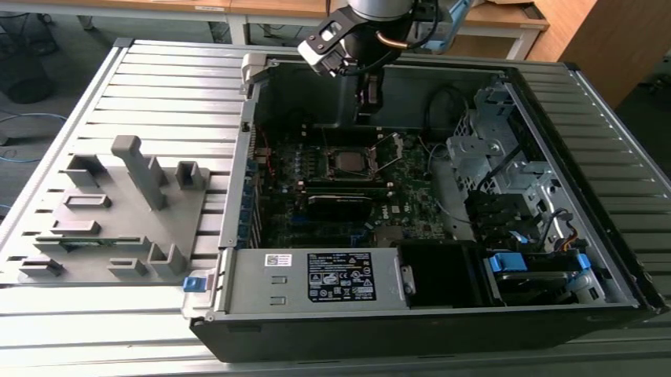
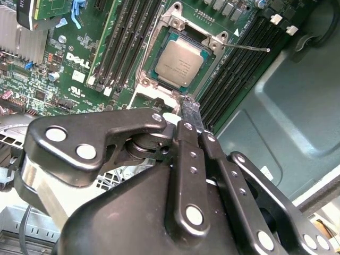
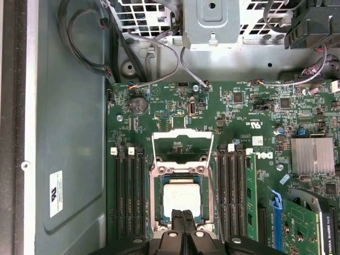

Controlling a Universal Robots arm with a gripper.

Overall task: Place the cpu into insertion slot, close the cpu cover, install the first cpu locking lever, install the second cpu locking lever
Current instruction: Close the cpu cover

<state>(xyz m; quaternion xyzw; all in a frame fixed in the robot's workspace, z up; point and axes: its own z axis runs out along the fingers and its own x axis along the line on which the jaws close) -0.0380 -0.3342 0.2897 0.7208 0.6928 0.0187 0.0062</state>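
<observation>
The cpu [image 3: 182, 197] [image 2: 182, 62] lies flat in the insertion slot [image 3: 158, 178] [image 2: 172, 24] on the green board, silver top up. The cpu cover [image 3: 182, 134] is flipped open, lying back beyond the slot. One thin wire locking lever [image 2: 249, 48] sticks out sideways, unlatched. My gripper [image 3: 183, 219] [image 2: 190, 114] [image 1: 366, 110] hovers above the slot's near edge. Its black fingers are pressed together with nothing between them. In the exterior view the cpu [image 1: 350, 162] sits mid-board below the arm.
The open computer case [image 1: 251, 118] walls in the board. Memory slots [image 3: 231, 191] flank the slot; a heatsink [image 3: 313, 155], a drive cage [image 3: 212, 24] and loose cables [image 3: 154, 58] sit nearby. A grey fixture plate [image 1: 115, 212] lies at the exterior view's left.
</observation>
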